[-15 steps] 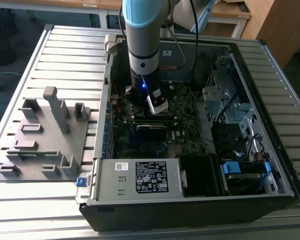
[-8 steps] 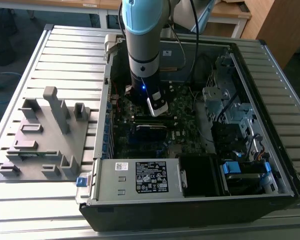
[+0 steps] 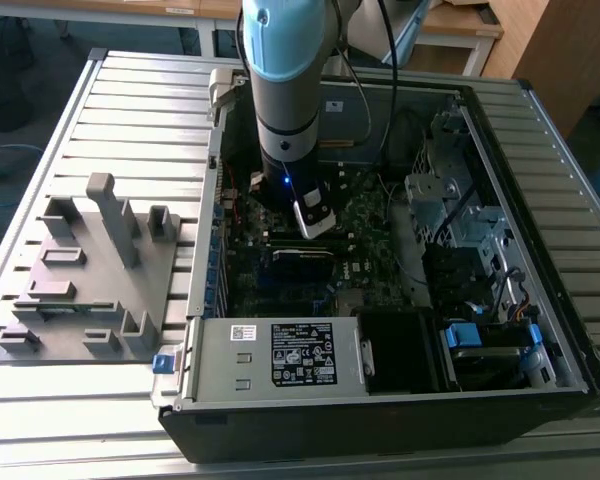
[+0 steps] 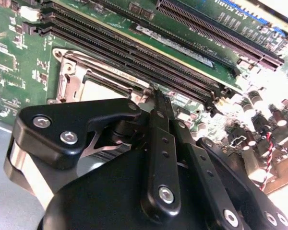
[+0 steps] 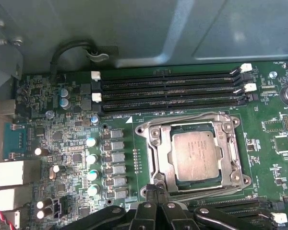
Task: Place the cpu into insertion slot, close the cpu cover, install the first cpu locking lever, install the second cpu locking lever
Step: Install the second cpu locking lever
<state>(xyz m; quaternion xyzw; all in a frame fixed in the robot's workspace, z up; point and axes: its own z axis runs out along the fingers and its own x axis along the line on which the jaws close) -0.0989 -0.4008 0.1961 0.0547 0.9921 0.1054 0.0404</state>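
In the first wrist view the cpu (image 5: 194, 154), a silvery square, lies in the insertion slot (image 5: 143, 128) on the green board. The cpu cover (image 5: 158, 146), a metal frame with a window, lies flat around it. A thin lever wire (image 5: 182, 116) runs along the socket edge beside the memory slots. My gripper (image 5: 156, 190) is shut, tips together at the socket's opposite edge, and I see nothing between the fingers. The second wrist view shows the gripper (image 4: 158, 96) just beside the socket (image 4: 69, 79). From the exterior view the gripper (image 3: 315, 218) sits low inside the open computer case.
Long black memory slots (image 5: 168, 91) lie beside the socket, and capacitors (image 5: 91, 158) stand on its other side. The grey case wall (image 5: 182, 28) rises behind. A power supply (image 3: 290, 355), a drive cage (image 3: 450, 200) and a grey fixture (image 3: 80, 270) on the table surround the work area.
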